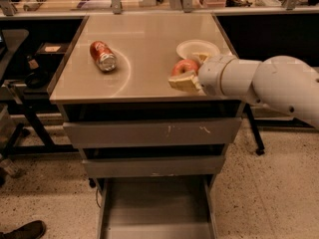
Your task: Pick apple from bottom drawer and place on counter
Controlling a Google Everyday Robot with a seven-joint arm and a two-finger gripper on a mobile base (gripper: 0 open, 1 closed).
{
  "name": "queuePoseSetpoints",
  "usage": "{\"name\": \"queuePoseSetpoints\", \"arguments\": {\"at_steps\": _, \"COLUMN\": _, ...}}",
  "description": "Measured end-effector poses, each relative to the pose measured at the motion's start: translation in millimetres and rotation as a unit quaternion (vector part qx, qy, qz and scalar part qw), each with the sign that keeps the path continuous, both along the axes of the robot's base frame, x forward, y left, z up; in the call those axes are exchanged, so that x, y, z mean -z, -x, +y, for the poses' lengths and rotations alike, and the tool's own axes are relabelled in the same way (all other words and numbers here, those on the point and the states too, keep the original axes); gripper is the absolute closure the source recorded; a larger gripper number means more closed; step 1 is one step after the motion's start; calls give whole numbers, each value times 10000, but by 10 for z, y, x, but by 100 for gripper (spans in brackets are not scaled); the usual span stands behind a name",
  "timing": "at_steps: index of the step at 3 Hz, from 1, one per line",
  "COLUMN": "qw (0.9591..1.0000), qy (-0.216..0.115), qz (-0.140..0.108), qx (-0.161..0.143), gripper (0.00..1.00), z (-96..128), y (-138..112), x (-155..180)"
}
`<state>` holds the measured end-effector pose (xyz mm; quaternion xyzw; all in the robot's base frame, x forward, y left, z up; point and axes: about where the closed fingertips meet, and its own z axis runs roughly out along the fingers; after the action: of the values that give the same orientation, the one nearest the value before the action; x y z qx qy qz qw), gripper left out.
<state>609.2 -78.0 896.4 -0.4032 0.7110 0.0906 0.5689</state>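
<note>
Apple clamped in gripper over counter, bowl just behind, soda can (on its side) well left

A red can lies on its side well to the left of the gripper and a little farther back, its silver end turned toward the front. A pale bowl sits just behind the gripper, nearly touching it. Below the gripper are the two upper drawers, both pushed in, their grey fronts scuffed. Far down to the left, at the floor's edge, a dark shoe pokes in. A black frame stands at the left.
</note>
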Motion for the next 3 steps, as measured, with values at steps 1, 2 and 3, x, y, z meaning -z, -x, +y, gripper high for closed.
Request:
{"name": "queuePoseSetpoints", "arguments": {"at_steps": 1, "qw": 10000, "qy": -1, "qz": -10, "qx": -10, "gripper": 100, "z": 16, "y": -18, "x": -14}}
{"name": "queuePoseSetpoints", "arguments": {"at_steps": 2, "qw": 9997, "qy": -202, "qz": 54, "qx": -152, "gripper": 100, "z": 108, "y": -150, "x": -86}}
{"name": "queuePoseSetpoints", "arguments": {"at_steps": 3, "qw": 9984, "qy": -429, "qz": 200, "qx": -302, "gripper": 100, "z": 204, "y": -345, "x": -168}}
